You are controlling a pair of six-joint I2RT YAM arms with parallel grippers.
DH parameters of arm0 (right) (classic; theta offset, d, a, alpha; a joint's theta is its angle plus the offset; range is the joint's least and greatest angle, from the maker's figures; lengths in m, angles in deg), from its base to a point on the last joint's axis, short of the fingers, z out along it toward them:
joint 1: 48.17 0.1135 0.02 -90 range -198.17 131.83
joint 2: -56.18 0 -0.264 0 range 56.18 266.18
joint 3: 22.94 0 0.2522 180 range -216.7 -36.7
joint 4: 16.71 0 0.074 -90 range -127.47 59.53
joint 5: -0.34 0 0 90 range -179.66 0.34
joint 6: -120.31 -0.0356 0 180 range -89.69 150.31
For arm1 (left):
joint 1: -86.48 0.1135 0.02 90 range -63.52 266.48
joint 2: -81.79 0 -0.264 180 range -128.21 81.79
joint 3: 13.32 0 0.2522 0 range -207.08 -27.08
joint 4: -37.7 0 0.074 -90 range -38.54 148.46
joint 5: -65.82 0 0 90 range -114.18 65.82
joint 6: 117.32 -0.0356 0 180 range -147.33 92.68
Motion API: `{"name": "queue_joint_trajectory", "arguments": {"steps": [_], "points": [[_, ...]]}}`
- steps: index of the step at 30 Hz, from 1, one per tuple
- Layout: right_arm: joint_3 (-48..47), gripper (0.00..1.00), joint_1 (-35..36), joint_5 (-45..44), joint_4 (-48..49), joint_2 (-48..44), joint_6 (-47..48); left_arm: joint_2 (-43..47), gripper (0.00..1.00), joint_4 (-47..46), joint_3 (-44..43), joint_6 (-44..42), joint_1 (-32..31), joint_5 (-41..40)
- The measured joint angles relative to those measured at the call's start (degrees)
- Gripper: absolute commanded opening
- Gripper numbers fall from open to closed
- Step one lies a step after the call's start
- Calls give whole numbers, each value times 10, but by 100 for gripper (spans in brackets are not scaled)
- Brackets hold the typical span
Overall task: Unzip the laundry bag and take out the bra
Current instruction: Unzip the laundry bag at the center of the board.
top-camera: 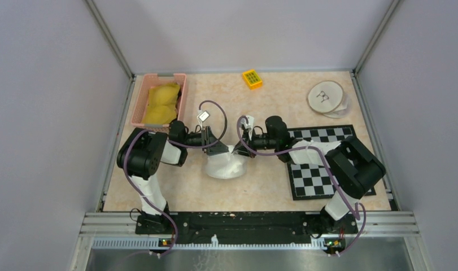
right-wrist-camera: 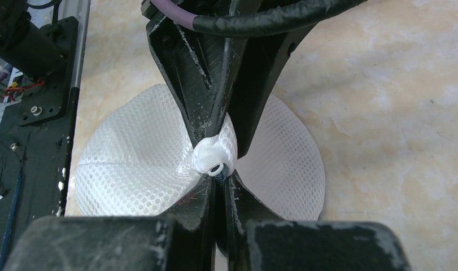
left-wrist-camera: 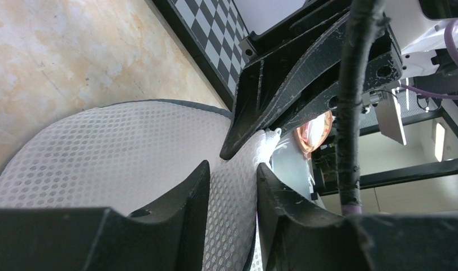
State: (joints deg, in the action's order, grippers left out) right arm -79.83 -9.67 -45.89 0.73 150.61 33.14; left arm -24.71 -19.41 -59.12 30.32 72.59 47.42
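Laundry bag (top-camera: 224, 167) sits mid-counter (top-camera: 271, 104), just ahead of the arm bases. Left gripper (top-camera: 229, 149) and right gripper (top-camera: 241, 148) meet on its top, one from each side. Basket (top-camera: 138, 104) in the far-left corner, garment (top-camera: 161, 103) inside. Small block (top-camera: 252, 79) far centre. Stacked discs (top-camera: 327, 97) far right. Checkered mat (top-camera: 314, 180) right of the bag, under the right arm.

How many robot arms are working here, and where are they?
2. The left arm reaches in from the left side, the right arm from over the checkerboard mat. They meet at the white mesh bag in the middle.
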Motion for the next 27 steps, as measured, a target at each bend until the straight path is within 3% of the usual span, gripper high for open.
{"name": "queue_joint_trajectory", "arguments": {"steps": [12,15,19,27], "points": [[0,0,1,-4,5,10,-1,-39,46,-91,-15,70,-10,13],[0,0,3,-4,5,12,-1,-43,37,-100,-17,76,-12,11],[-1,0,9,-5,-4,17,0,-43,31,-92,-17,66,-14,9],[-4,0,12,-2,-4,18,1,5,39,-33,8,16,11,-2]]}}
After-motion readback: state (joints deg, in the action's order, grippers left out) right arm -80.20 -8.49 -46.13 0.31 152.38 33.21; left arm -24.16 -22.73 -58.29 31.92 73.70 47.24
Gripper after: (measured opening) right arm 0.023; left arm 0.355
